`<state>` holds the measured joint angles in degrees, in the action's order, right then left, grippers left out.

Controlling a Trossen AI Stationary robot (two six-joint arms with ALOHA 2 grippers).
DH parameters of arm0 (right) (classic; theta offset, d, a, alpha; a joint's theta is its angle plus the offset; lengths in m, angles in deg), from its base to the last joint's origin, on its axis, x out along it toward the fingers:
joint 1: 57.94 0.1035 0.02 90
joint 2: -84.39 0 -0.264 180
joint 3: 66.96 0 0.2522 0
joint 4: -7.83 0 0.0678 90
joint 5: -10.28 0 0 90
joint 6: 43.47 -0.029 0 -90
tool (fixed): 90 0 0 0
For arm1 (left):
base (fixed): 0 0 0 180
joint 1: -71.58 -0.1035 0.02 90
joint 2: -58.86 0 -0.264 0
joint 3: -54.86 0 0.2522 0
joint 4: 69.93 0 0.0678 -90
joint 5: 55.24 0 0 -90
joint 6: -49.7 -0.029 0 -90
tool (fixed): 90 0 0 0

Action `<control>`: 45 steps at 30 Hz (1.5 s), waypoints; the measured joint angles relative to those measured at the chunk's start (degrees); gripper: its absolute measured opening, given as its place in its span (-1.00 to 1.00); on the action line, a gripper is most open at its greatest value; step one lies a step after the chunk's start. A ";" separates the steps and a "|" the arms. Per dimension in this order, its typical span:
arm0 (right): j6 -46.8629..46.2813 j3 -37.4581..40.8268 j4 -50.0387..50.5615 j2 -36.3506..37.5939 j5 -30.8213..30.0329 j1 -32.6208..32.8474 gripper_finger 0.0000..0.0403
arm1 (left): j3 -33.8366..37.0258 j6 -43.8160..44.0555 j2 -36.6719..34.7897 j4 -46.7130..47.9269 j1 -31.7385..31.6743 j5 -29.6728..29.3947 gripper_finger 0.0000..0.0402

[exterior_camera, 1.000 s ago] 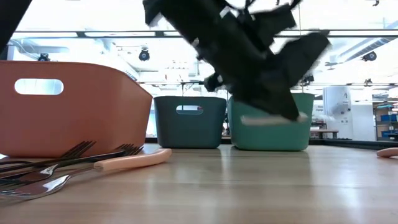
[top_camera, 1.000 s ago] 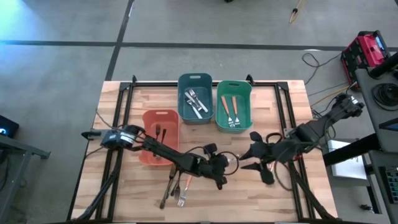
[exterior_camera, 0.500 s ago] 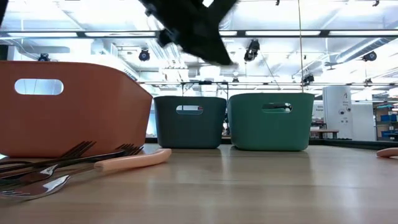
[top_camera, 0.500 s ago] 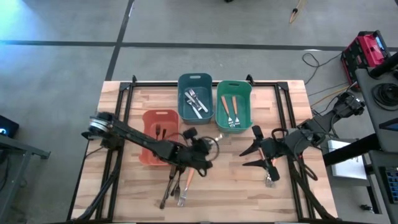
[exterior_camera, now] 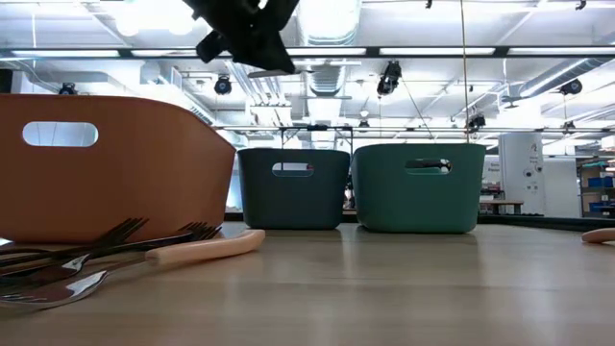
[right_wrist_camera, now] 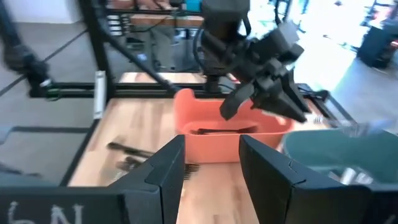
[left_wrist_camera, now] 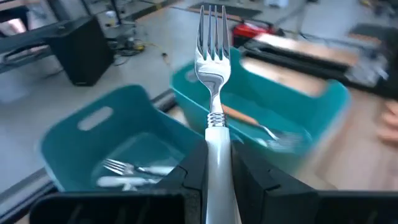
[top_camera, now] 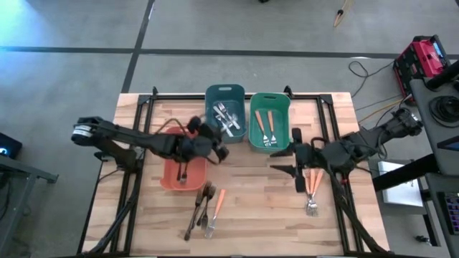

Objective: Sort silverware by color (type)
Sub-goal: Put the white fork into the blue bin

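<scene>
- A plain silver fork (left_wrist_camera: 211, 81) is being gripped by the left fingers (left_wrist_camera: 193, 168), held above the blue bin (top_camera: 224, 122) and salmon bin (top_camera: 185, 166).
- The right fingers (top_camera: 295, 159) are being kept spread and empty at four o'clock on the counter (top_camera: 258, 208), beside orange-handled forks (top_camera: 313, 190).

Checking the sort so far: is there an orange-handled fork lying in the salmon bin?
No, the high view shows only one dark brown fork in the salmon bin; the orange-handled ones lie in the green bin and on the counter.
</scene>
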<state>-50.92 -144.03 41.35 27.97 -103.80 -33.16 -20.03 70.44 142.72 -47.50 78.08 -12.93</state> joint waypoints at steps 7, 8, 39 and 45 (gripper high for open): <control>-1.58 0.00 0.25 0.00 0.00 -9.57 -0.29 | 0.00 -0.79 -0.69 -0.50 -7.73 0.86 -0.84; -1.88 0.00 0.57 0.00 0.00 -11.19 -0.29 | 0.00 -0.83 -0.69 -0.64 -8.73 1.95 -0.84; 4.03 -1.99 3.99 -7.06 9.55 -34.58 -0.37 | -9.12 -0.83 7.55 12.90 -25.03 18.41 -0.84; 4.54 -1.99 5.24 -7.06 9.57 -34.58 -0.37 | -17.61 -0.99 11.61 26.22 -25.94 18.38 -0.84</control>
<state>-46.38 -146.02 46.59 20.91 -94.22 -67.74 -37.64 69.45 154.33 -21.28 52.14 5.45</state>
